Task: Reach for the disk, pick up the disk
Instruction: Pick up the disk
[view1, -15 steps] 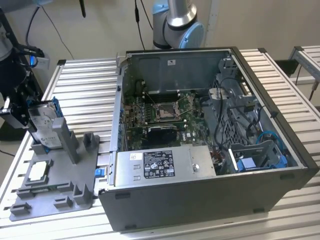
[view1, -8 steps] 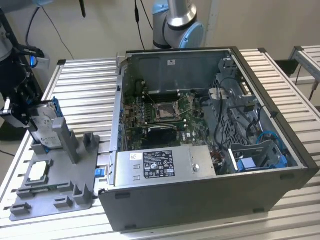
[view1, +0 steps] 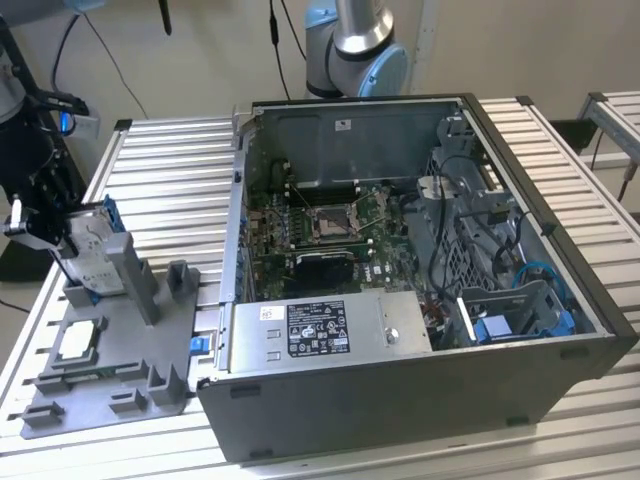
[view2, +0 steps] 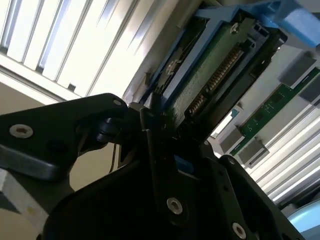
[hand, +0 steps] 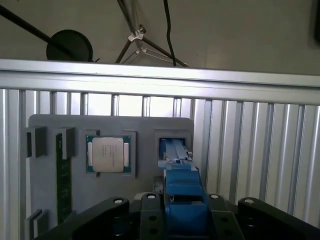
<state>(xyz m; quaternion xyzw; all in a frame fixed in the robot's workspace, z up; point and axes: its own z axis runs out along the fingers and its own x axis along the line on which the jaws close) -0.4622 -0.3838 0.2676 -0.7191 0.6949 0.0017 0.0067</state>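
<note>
While upright, disk (view1: 92, 250) snug between jaws

An open computer case (view1: 400, 410) lies on the slatted aluminium table (view1: 160, 170), its motherboard (view1: 330, 225) bare and its power supply (view1: 330, 330) against the near wall. Just beside it, toward the exterior view's left, a grey fixture tray (view1: 100, 385) carries a square processor chip (view1: 80, 343) lying flat.

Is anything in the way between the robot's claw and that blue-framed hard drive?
Nothing visible is. In the first wrist view the gripper is right at the disk, whose blue frame sits directly ahead with nothing between. In the exterior view the disk stands upright in a grey holder beside the open computer case.
</note>
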